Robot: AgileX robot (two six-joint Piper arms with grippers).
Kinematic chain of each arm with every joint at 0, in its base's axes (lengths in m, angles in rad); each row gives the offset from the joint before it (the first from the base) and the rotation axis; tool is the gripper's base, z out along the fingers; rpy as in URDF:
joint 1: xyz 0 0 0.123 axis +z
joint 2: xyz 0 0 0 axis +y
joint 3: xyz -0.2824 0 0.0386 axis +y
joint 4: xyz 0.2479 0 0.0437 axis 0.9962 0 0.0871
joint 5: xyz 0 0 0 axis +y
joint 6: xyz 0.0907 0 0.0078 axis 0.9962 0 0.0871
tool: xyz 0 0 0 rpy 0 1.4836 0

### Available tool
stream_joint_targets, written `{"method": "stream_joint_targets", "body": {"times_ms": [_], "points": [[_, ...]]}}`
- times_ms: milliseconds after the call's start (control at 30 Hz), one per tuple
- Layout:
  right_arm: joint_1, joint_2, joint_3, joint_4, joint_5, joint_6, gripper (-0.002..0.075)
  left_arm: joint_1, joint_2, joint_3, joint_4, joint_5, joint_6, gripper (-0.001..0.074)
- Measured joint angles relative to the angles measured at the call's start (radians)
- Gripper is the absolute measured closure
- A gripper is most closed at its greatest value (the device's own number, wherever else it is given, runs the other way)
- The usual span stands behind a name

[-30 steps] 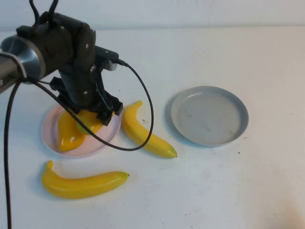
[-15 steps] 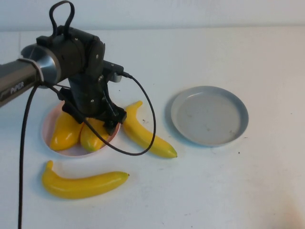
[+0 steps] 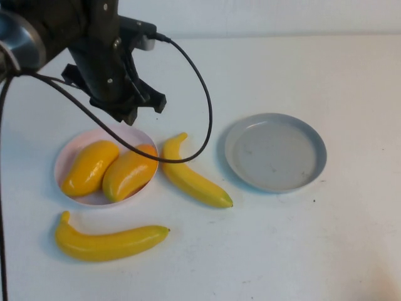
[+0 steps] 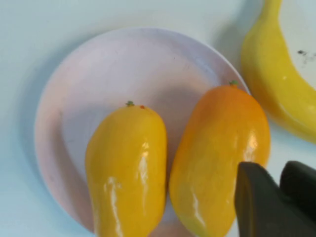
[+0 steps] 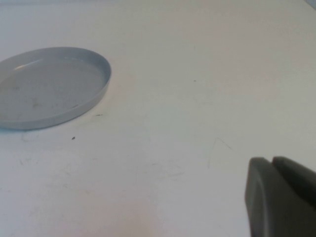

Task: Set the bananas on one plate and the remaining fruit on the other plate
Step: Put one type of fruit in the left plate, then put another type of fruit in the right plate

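Both mangoes (image 3: 109,170) on pink plate (image 3: 75,153); bananas (image 3: 191,177) on table at its 3 and 6 o'clock; grey plate (image 3: 276,152) bare. Left gripper (image 3: 128,103) above pink plate, jaws together; right gripper (image 5: 279,197) parked beside grey plate, jaws together. Next: jaws shut, draw left arm back to the near left, leaving the bananas.

White table (image 3: 301,251) bears pink plate (image 3: 72,157); grey-blue plate (image 3: 276,152); two bananas (image 3: 191,179) (image 3: 109,241).

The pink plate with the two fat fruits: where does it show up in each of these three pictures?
High view: the pink plate sits at left, below the left hand.
Left wrist view: the plate fills most of the picture.
Right wrist view: not in it; only the grey plate and the right hand show.
Shared landmark: the banana beside the plate.
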Motion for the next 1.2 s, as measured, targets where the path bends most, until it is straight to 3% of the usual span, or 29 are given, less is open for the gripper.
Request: {"method": "stream_joint_targets", "body": {"times_ms": [100, 267, 567, 767, 1200], "points": [[0.0, 0.0, 0.0, 0.0, 0.0, 0.0, 0.0742, -0.002, -0.09, 0.037, -0.005, 0.0, 0.014, 0.0701], [0.0, 0.0, 0.0, 0.0, 0.0, 0.0, 0.0742, -0.006, -0.316, 0.199, -0.026, -0.055, 0.021, 0.0729], [0.0, 0.0, 0.0, 0.0, 0.0, 0.0, 0.0742, -0.006, -0.771, 0.74, -0.088, -0.472, 0.021, 0.0731], [0.0, 0.0, 0.0, 0.0, 0.0, 0.0, 0.0742, -0.006, -1.008, 1.063, -0.093, -0.624, 0.019, 0.0733], [0.0, 0.0, 0.0, 0.0, 0.0, 0.0, 0.0741, -0.006, -1.115, 1.181, -0.023, -0.66, 0.0, 0.0733]]}}
